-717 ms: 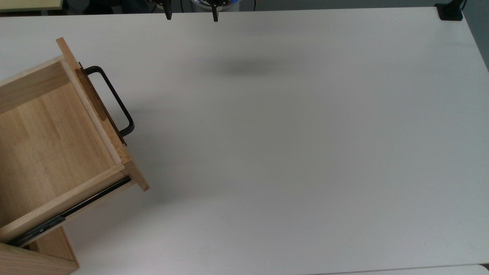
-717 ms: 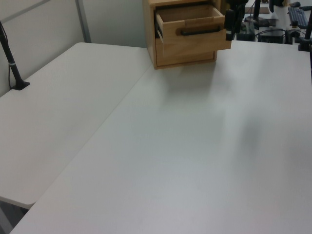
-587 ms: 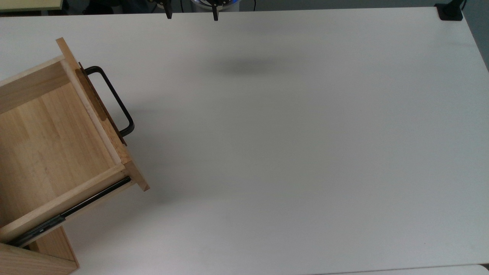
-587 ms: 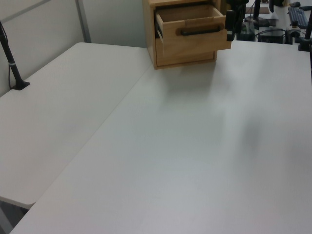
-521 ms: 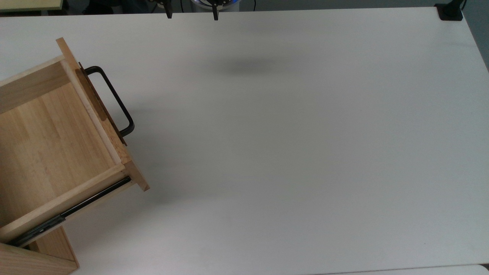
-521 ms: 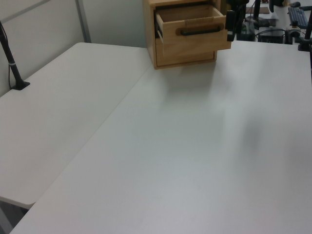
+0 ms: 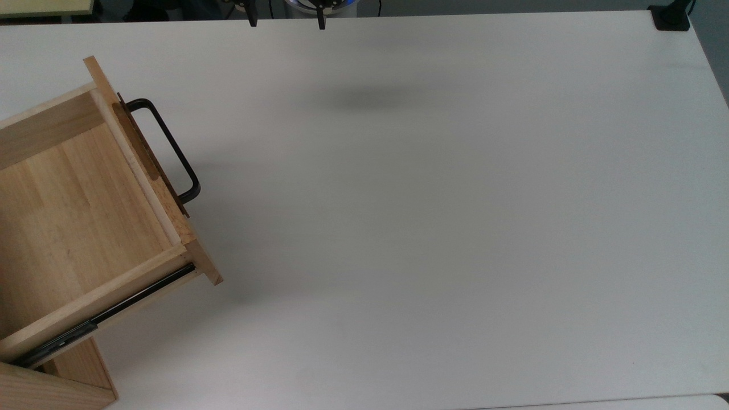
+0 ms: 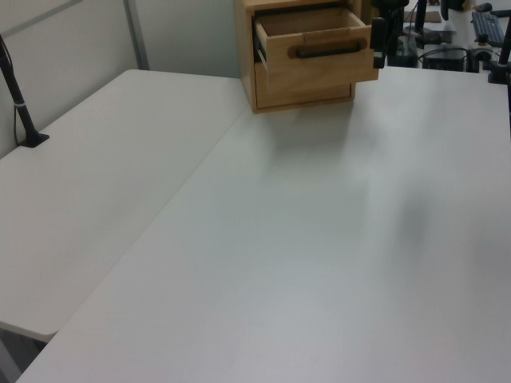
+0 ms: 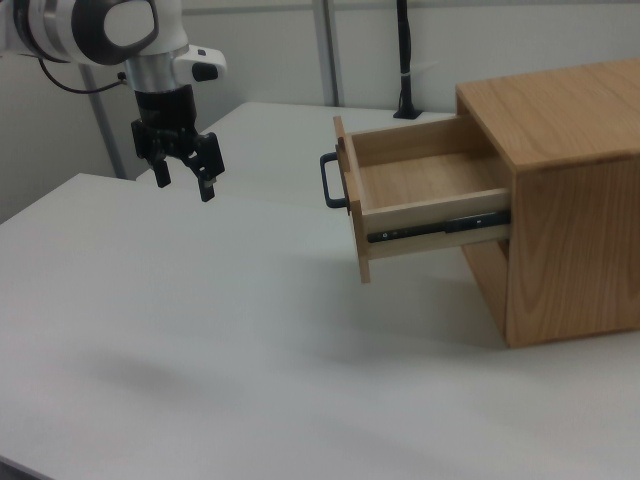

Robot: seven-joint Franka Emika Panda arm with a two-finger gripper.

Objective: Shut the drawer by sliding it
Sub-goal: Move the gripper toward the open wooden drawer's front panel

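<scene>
A wooden drawer (image 9: 420, 205) is seen pulled well out of its cabinet (image 9: 560, 190) at the right view's right, its inside bare and its black side rail (image 9: 440, 228) exposed. The black bar handle (image 9: 328, 181) on the front panel is turned toward the open table (image 9: 200, 340). In the top view the drawer (image 7: 85, 216) is set at the left edge, angled across the white surface, with the handle (image 7: 171, 149) pointing toward the top view's right. In the left view it (image 8: 319, 52) is found at the far end of the table, projecting from the cabinet (image 8: 247, 56).

The gripper (image 9: 185, 177) is held above the table at the right view's upper left, well apart from the drawer, pointing downward. Its two fingers are spread wide and nothing is held between them. In the top view, the fingertips (image 7: 251, 21) are glimpsed at the upper edge, with a soft shadow (image 7: 364, 98) cast on the tabletop below them. A black clamp base (image 7: 671, 17) is fixed at the table's corner at the top view's upper right.
</scene>
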